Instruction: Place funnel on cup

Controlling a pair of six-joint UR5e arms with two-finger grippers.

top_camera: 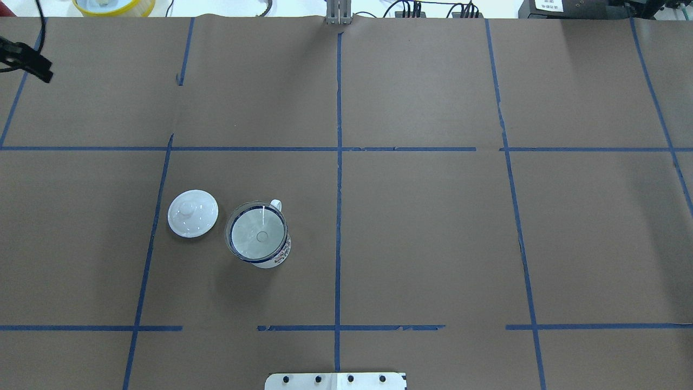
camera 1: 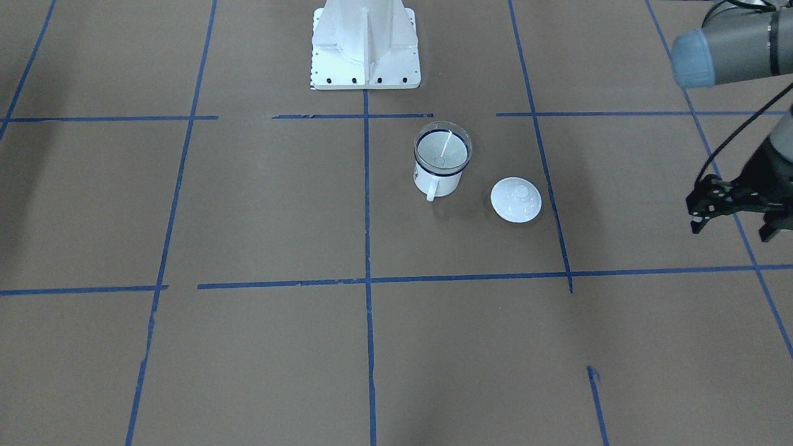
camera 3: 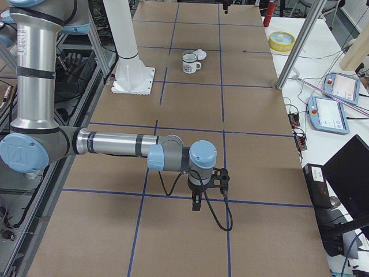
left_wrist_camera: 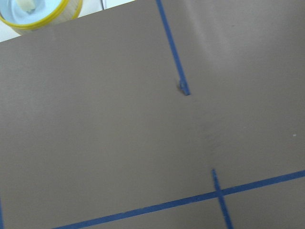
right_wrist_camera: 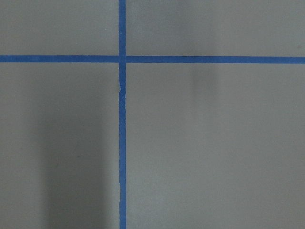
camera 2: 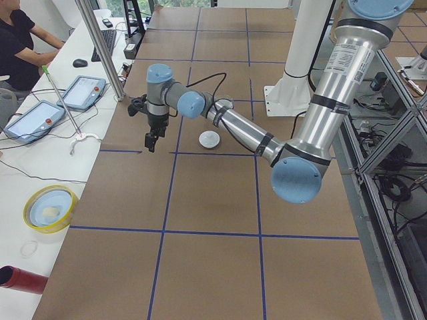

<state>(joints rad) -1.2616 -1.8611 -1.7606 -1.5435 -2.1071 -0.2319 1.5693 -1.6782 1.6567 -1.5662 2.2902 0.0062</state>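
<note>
One funnel (top_camera: 257, 233) sits on one cup (top_camera: 275, 259); one lid (top_camera: 193, 213) beside

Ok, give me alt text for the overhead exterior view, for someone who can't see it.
A clear funnel sits in the mouth of a white, blue-rimmed cup on a brown table gridded with blue tape. A round white lid lies apart to its left, and the left pincer just shows at the top-left edge.

Overhead, front views opposed; both share cup (top_camera: 274, 259).
</note>
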